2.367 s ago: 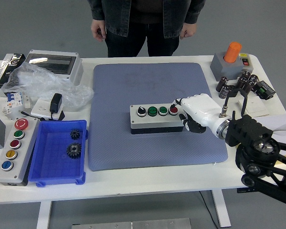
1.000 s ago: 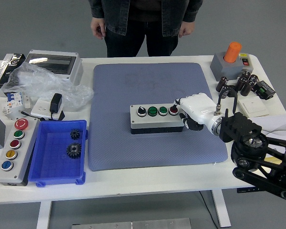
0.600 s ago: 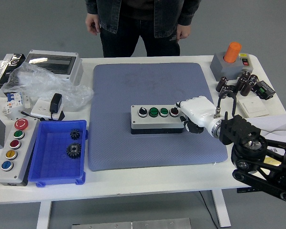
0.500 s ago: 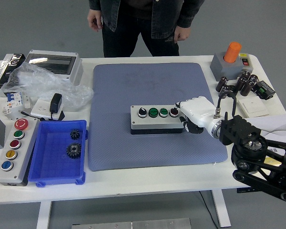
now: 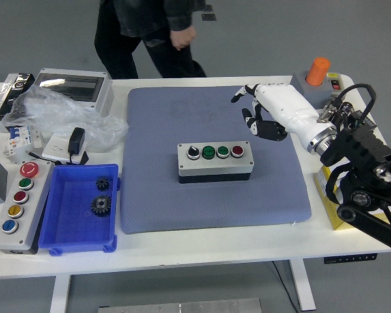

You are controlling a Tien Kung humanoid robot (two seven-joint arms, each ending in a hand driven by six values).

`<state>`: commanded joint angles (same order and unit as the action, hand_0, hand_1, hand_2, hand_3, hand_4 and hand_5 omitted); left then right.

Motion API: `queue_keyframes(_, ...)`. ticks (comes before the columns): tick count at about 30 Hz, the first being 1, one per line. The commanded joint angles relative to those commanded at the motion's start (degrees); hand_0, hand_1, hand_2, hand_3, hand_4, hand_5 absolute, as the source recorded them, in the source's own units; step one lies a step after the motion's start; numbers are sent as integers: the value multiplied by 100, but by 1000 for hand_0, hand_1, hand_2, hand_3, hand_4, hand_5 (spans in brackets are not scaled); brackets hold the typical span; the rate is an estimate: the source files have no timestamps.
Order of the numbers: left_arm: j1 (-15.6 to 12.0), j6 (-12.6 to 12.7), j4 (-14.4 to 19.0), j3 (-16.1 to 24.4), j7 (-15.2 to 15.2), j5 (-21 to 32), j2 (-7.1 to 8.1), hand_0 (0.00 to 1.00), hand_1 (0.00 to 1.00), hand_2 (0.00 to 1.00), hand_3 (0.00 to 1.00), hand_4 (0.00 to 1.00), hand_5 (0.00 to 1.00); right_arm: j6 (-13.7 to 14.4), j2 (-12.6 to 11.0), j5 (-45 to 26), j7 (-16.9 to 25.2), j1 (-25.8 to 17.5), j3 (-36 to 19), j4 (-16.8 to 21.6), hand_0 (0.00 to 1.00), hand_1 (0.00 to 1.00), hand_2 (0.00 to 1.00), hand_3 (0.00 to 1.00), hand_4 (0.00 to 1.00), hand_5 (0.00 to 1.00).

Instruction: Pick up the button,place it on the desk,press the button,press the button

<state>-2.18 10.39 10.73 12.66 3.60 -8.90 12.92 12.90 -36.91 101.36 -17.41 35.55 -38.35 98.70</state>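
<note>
A grey button box (image 5: 214,161) with a black selector, two green buttons and a red button lies in the middle of the blue-grey mat (image 5: 208,124). My right hand (image 5: 260,111), white with black finger joints, hangs above the mat's right rear part, up and to the right of the box. Its fingers are loosely spread and hold nothing. It touches neither the box nor the mat. My left arm is out of sight.
A blue tray (image 5: 78,208) with two gears and a grey five-button station (image 5: 16,205) sit front left. Plastic wrap (image 5: 58,117), a charger and a grey enclosure (image 5: 75,88) stand back left. An orange-topped switch (image 5: 316,75) is back right. A person (image 5: 150,29) walks left behind the table.
My right hand has lifted off the box's right end and drawn back up and to the right. The person has moved left along the far side.
</note>
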Motion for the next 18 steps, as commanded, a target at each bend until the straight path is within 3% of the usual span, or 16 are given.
queue_keyframes(1, -1, -1, 1, -1, 1, -2, 0, 669, 696, 618, 645, 612, 391, 2, 10, -48, 31, -5, -39, -10, 374, 466, 585, 763, 813, 298)
queue_keyframes(6, 20, -7, 8, 42, 7, -51, 14, 669, 696, 618, 645, 612, 391, -65, -7, -185, 134, -78, -222, -13, 374, 466, 585, 763, 813, 298)
queue_keyframes(7, 21, -9, 9, 49, 10, -60, 18, 669, 696, 618, 645, 612, 390, -56, -25, -203, 162, -114, -285, 8, 660, 741, 882, 978, 998, 492)
queue_keyframes(12, 13, -29, 4, 42, 52, -73, 48, 669, 696, 618, 645, 612, 390, 106, -160, -297, 402, -492, -816, 184, 660, 741, 882, 978, 998, 492)
queue_keyframes(13, 14, -31, 6, 64, 58, -91, 56, 669, 696, 618, 645, 612, 390, 164, -183, -320, 470, -591, -941, 206, 862, 924, 998, 998, 998, 586)
queue_keyframes(18, 32, -53, 6, 107, 91, -127, 104, 669, 696, 618, 645, 612, 390, 460, -248, -472, 804, -1170, -1586, 239, 862, 924, 998, 998, 998, 586)
